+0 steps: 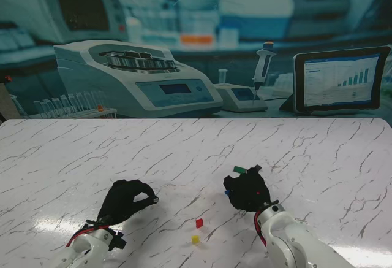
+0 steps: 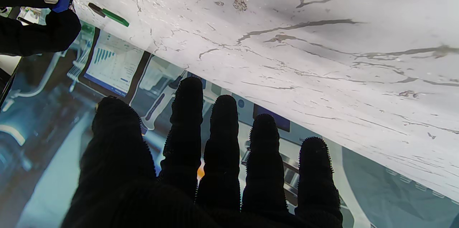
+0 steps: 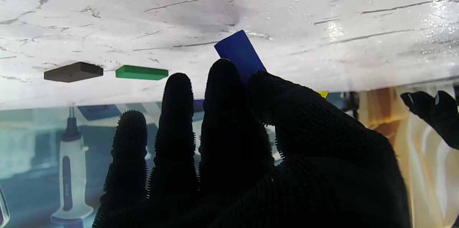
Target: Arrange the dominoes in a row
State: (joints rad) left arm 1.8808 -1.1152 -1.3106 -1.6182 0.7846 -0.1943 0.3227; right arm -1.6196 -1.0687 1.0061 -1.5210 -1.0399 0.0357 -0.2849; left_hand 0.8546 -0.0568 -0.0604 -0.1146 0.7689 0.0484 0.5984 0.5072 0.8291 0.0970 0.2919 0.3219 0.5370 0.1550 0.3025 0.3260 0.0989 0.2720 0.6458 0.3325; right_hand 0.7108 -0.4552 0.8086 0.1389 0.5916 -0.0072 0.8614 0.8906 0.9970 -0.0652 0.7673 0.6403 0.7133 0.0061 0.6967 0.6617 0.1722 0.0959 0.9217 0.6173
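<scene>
Stand view: the right hand (image 1: 247, 191) hides most of the blue domino (image 3: 239, 54); the right wrist view shows it pinched between thumb and fingers (image 3: 222, 88), lifted off the marble table (image 1: 318, 157). Green domino (image 1: 239, 170) and dark domino (image 3: 73, 71) lie flat just beyond its fingertips. Red domino (image 1: 199, 222) and yellow domino (image 1: 195, 239) sit between both hands. Left hand (image 1: 124, 200) holds nothing, fingers spread.

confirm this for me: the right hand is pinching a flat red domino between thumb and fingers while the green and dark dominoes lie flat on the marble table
Not quite: the flat domino pinched by the right hand is blue, not red, as the right wrist view shows. The rest holds: the flat green domino and the flat dark domino lie flat on the white marble table.
</scene>
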